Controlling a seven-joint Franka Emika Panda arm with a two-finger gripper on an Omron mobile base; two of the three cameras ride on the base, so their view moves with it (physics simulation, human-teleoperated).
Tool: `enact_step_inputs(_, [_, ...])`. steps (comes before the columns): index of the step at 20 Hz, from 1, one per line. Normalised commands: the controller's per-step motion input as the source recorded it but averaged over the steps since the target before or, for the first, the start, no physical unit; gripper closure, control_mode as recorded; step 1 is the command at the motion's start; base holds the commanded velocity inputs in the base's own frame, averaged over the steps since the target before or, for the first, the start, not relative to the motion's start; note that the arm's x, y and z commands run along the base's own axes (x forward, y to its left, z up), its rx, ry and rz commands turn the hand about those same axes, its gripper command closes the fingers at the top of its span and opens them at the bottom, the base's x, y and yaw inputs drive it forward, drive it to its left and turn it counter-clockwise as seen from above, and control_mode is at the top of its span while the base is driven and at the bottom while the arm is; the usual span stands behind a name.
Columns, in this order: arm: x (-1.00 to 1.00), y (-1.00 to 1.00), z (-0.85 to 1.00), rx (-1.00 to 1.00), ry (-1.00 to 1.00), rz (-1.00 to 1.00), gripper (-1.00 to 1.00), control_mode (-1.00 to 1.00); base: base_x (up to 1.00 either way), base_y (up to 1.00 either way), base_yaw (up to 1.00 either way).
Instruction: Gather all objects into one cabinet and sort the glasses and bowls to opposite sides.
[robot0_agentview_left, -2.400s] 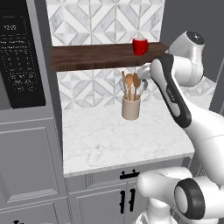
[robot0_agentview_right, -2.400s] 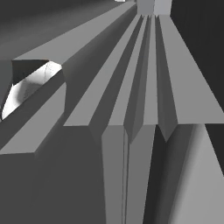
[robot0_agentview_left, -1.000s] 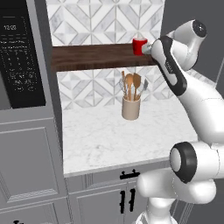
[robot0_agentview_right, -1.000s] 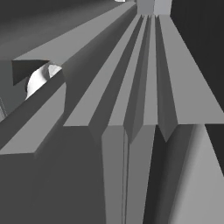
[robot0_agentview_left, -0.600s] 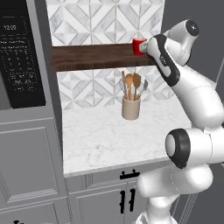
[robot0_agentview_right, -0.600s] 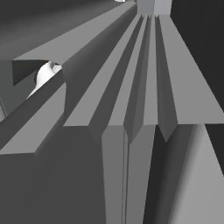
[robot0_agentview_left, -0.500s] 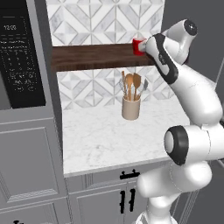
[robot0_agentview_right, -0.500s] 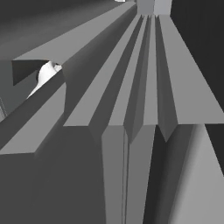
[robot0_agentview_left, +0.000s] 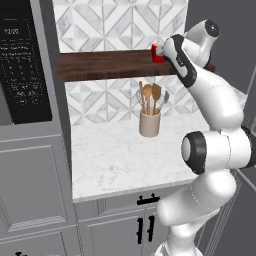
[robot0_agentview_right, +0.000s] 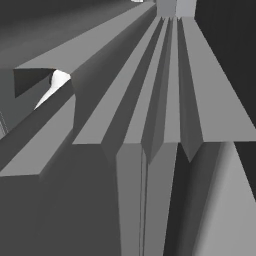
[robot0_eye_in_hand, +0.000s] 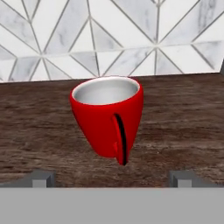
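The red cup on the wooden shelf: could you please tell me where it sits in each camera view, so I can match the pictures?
Left base view: the red cup stands near the right end of the dark wooden shelf, upper right of centre, beside the open gripper.
Right base view: not in this picture; grey panels.
Hand view: cup centred, upright, handle facing the camera, fingertips low on either side.
Shared landmark: the shelf below the patterned tile wall.

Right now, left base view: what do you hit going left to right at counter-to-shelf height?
Microwave → dark wooden floating shelf → beige utensil crock → red cup → white arm.
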Motion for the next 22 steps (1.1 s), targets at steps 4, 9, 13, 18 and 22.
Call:
enact_step_inputs(4, [0.15, 0.0, 0.0, 0.0, 0.0, 0.0, -1.0, -1.0, 0.0, 0.0, 0.0])
enact_step_inputs(9, [0.31, 0.0, 0.0, 0.0, 0.0, 0.0, -1.0, -1.0, 0.0, 0.0, 0.0])
enact_step_inputs(13, [0.04, 0.0, -0.04, 0.0, 0.0, 0.0, -1.0, -1.0, 0.0, 0.0, 0.0])
enact_step_inputs(18, [0.02, 0.0, -0.01, 0.0, 0.0, 0.0, -1.0, -1.0, 0.0, 0.0, 0.0])
enact_step_inputs(22, [0.11, 0.0, -0.01, 0.0, 0.0, 0.0, -1.0, -1.0, 0.0, 0.0, 0.0])
